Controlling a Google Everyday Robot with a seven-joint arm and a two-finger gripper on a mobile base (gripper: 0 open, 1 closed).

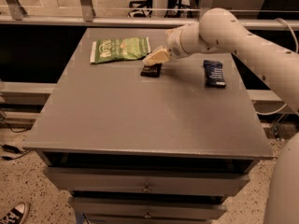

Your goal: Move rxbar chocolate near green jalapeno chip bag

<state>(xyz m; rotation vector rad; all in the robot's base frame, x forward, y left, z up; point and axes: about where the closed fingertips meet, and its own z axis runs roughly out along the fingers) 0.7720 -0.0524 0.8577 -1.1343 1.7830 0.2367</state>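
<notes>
The green jalapeno chip bag (120,49) lies flat at the back left of the grey table top (140,115). The rxbar chocolate (151,71), a small dark wrapper, lies on the table just right of the bag's right end and a little nearer to me. My gripper (156,58) is at the end of the white arm that reaches in from the right. Its pale fingers (159,56) hang just above the bar's far edge, between the bar and the bag. I cannot tell whether they touch the bar.
A dark blue bar wrapper (214,73) lies at the right side of the table. The table stands on a cabinet with drawers (146,186). A railing (93,20) runs behind the table. A shoe (13,214) shows on the floor at lower left.
</notes>
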